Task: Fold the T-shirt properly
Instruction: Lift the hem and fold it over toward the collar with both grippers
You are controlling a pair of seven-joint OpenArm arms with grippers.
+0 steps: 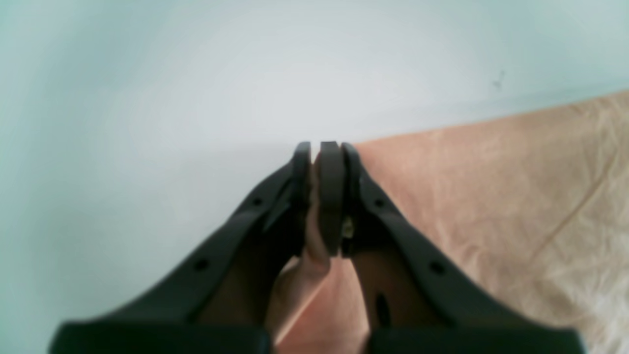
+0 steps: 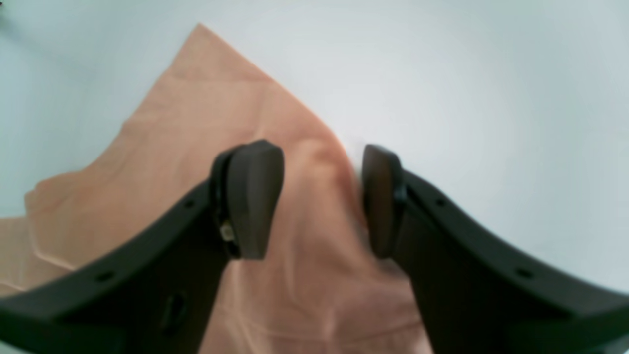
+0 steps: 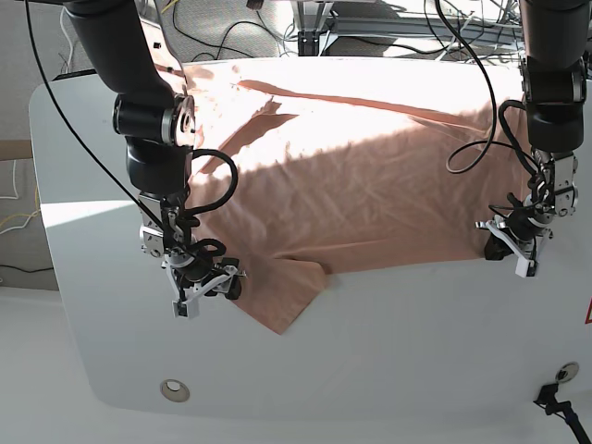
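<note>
The salmon T-shirt (image 3: 370,185) lies wrinkled and spread over the white table (image 3: 416,351), with one corner pointing toward the front edge (image 3: 282,328). My left gripper (image 1: 319,147) is shut at the shirt's left edge, and a fold of pink T-shirt cloth (image 1: 314,246) is pinched between its pads; in the base view this left gripper (image 3: 514,248) is low on the table. My right gripper (image 2: 319,152) stands open, its fingers either side of a raised ridge of T-shirt cloth (image 2: 314,206) at the cloth's edge. In the base view the right gripper (image 3: 205,285) is at the shirt's right front corner.
Cables and frame parts run behind the table's far edge (image 3: 314,28). A round metal grommet (image 3: 173,390) sits near the front left. A black plug with its lead (image 3: 555,400) lies at the front right corner. The shirt's far part lies in bright sunlight.
</note>
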